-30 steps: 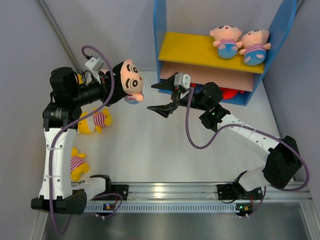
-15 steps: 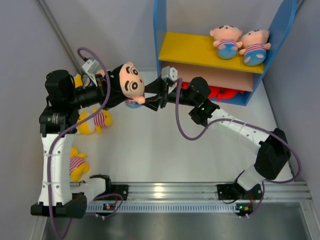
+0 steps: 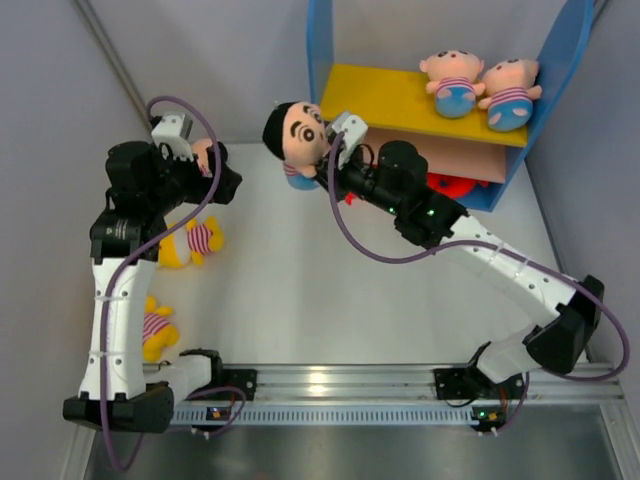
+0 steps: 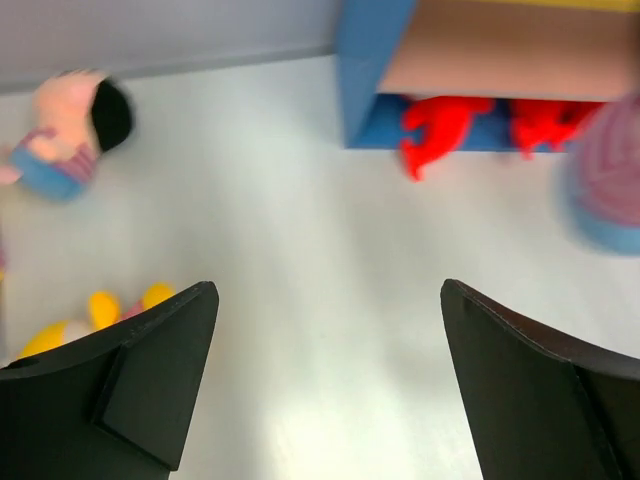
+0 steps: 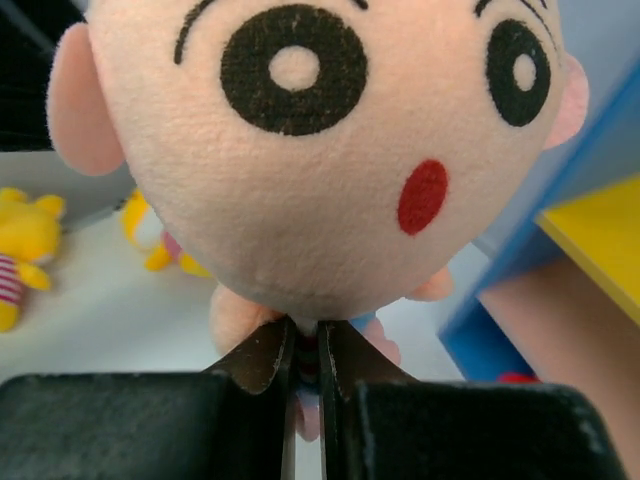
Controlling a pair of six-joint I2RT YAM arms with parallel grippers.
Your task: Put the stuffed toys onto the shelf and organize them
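My right gripper (image 3: 325, 166) is shut on a boy doll (image 3: 297, 135) by its body under the big peach head (image 5: 320, 150), and holds it up just left of the shelf (image 3: 322, 60). The jaws (image 5: 305, 335) pinch the striped shirt. My left gripper (image 3: 226, 186) hangs open and empty (image 4: 328, 290) over the white table, apart from the doll. Two boy dolls (image 3: 452, 82) (image 3: 510, 92) lie on the yellow board (image 3: 380, 100). Red toys (image 3: 455, 185) (image 4: 445, 125) sit on the blue base. Two yellow figures (image 3: 190, 243) (image 3: 152, 325) lie on the table at left.
Another boy doll (image 4: 68, 130) lies on the table by the back wall, mostly hidden under my left arm from above. Grey walls close in on the left and right. The shelf's blue side panel (image 5: 520, 290) stands close beside the held doll.
The left gripper opened, let go of the boy doll and drew back left. The right gripper shut on the doll and carried it up toward the shelf.
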